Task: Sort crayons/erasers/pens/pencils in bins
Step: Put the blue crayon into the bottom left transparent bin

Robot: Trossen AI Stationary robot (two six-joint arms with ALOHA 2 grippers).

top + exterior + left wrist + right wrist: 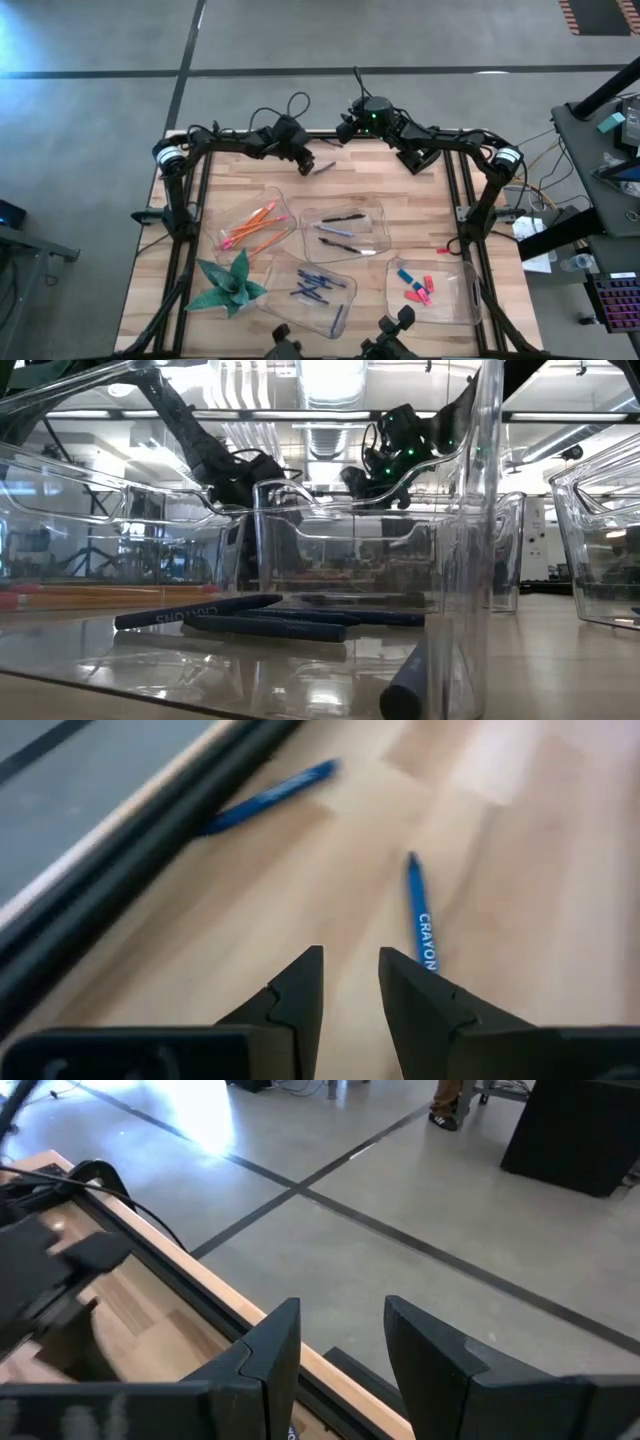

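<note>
A: On the wooden table (400, 215), how far does the sorting seem to be?

B: It looks almost finished. The four clear bins (344, 232) in the middle and front part of the table each hold one kind of thing. The left bin has the orange and red pencils (254, 222), the middle one a few dark pens (343, 218), the front one the dark blue crayons (318, 286), and the right one the small pink, red and blue erasers (415, 285).

A: What is left, then?

B: Two blue crayons (421, 923) lie loose on the bare wood at the far edge, close to the table's black frame and well apart from the bins. The nearer one shows the word CRAYON on its wrapper. They probably belong in the front bin.

A: Where are the grippers?

B: The left gripper (351, 972) hangs low over the far edge, with the printed crayon just beside its tip. Its fingers stand apart with a narrow gap, and nothing is between them. The right gripper (343, 1335) waits at the far side of the table, pointing out over the floor, fingers apart and empty.

A: And the crayons themselves?

B: Short, thin, round sticks with a paper wrapper. Likely they roll easily.
</note>
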